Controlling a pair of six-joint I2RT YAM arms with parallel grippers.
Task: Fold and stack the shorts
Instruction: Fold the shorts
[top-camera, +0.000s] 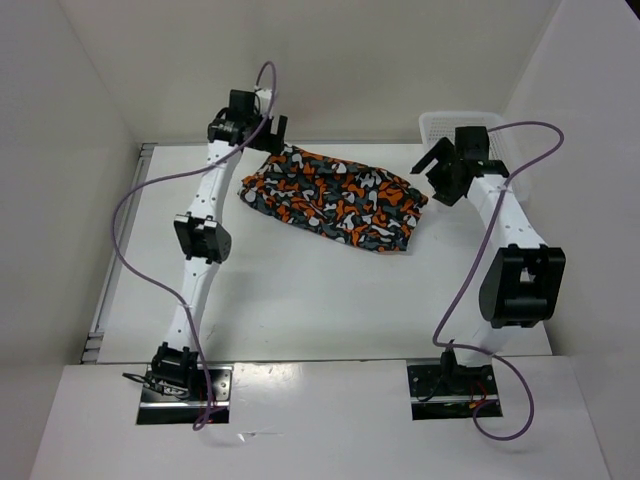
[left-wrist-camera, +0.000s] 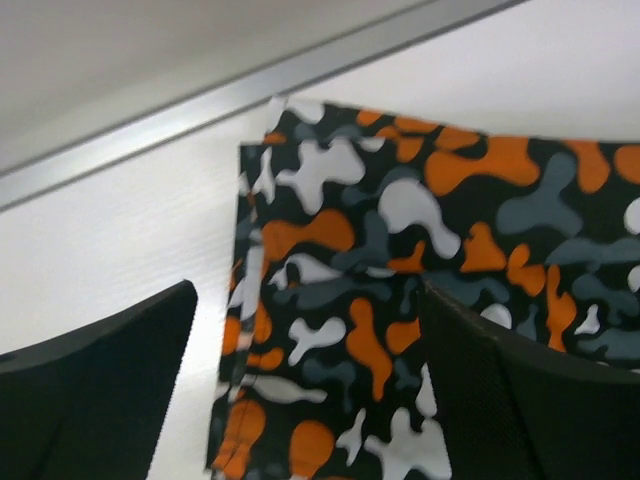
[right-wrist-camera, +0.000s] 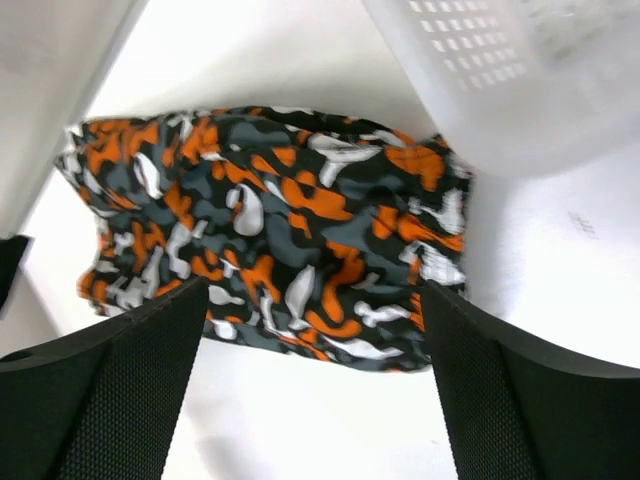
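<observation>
The shorts (top-camera: 335, 197), in an orange, black, grey and white blotch print, lie folded flat on the white table toward the back. My left gripper (top-camera: 268, 135) is open and empty just above their far left corner; the left wrist view shows that corner of the shorts (left-wrist-camera: 400, 260) between my fingers (left-wrist-camera: 520, 400). My right gripper (top-camera: 440, 175) is open and empty, held above the table just right of the shorts. In the right wrist view the shorts (right-wrist-camera: 280, 230) lie beyond my open fingers (right-wrist-camera: 110, 400), apart from them.
A white mesh basket (top-camera: 450, 125) stands at the back right corner, close to the shorts' right end; it also shows in the right wrist view (right-wrist-camera: 510, 80). White walls close in the left, back and right. A metal rail (left-wrist-camera: 250, 95) runs along the table's edge.
</observation>
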